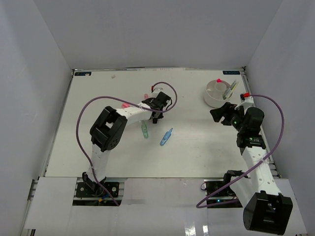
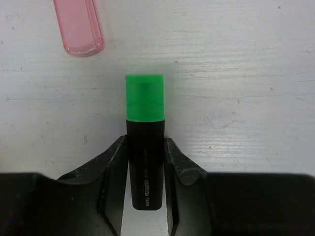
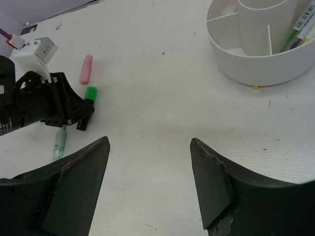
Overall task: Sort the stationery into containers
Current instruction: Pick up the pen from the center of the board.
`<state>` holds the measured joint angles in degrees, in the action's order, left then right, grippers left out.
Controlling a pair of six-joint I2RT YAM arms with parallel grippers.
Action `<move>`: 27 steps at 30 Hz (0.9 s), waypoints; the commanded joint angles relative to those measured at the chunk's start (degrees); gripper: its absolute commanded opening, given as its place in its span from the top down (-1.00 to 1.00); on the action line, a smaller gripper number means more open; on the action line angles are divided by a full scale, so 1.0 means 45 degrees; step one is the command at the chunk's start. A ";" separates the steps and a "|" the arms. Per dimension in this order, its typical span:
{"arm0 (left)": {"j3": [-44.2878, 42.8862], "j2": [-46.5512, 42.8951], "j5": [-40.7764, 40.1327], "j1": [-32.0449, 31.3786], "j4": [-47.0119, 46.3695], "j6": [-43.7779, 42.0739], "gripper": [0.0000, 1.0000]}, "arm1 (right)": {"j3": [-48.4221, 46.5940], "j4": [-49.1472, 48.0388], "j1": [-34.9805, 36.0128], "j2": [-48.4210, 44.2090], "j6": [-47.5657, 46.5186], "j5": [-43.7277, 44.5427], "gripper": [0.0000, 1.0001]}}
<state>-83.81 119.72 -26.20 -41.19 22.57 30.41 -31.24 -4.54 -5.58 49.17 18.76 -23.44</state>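
My left gripper (image 2: 145,142) is shut on a black highlighter with a green cap (image 2: 144,98), its jaws pressing both sides of the black barrel at table level. In the top view this gripper (image 1: 156,104) is at mid-table, left of centre. A pink pen (image 2: 78,27) lies just beyond the cap. A green pen (image 1: 144,130) and a blue pen (image 1: 166,136) lie nearer the arms. The round white tub (image 1: 216,92) with dividers stands at the far right and holds several pens (image 3: 295,29). My right gripper (image 3: 149,142) is open and empty, just in front of the tub.
Another small pink item (image 1: 125,105) lies left of the left gripper. The right wrist view shows the left gripper (image 3: 49,103), the green-capped highlighter (image 3: 88,98), the pink pen (image 3: 86,69) and the green pen (image 3: 60,142). White walls enclose the table.
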 commanded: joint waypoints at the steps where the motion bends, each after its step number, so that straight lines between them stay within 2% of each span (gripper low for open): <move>1: -0.0008 -0.0256 -0.0077 -0.0280 0.0356 -0.0195 0.54 | 0.0048 -0.0923 0.0069 -0.0184 -0.0264 -0.0590 -0.45; 3: -0.0047 -0.0664 -0.0019 -0.0377 0.0201 -0.0448 0.57 | 0.0068 -0.1139 0.0088 -0.0125 -0.0205 -0.1098 -0.45; 7: 0.0652 -0.2011 0.0312 -0.1078 -0.1241 -0.2648 0.58 | -0.0438 -0.0889 0.0069 0.0089 -0.0127 -0.1957 -0.46; 11: 0.2153 -0.3828 0.1970 -0.1588 -0.3409 -0.4855 0.57 | -0.1648 0.0283 0.0205 0.1121 -0.0341 -0.3302 -0.46; 14: 0.3462 -0.5176 0.3162 -0.1843 -0.4895 -0.6342 0.57 | -0.2488 0.0966 0.0731 0.1630 -0.0439 -0.3560 -0.46; 18: 0.4677 -0.6563 0.4956 -0.1979 -0.6166 -0.7556 0.56 | -0.3328 0.0872 0.2234 0.2256 -0.0031 -0.3580 -0.46; 24: 0.6357 -0.8634 0.6522 -0.2038 -0.7065 -0.8475 0.56 | -0.4305 0.0578 0.4208 0.3447 0.0536 -0.3502 -0.46; 27: 0.6922 -0.9163 0.6602 -0.2038 -0.7514 -0.8652 0.56 | -0.4502 0.0267 0.4814 0.3917 0.0751 -0.3385 -0.46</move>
<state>-54.65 81.91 -0.56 -50.39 -7.22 -5.41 -48.51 -1.17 14.13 65.76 20.43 -37.95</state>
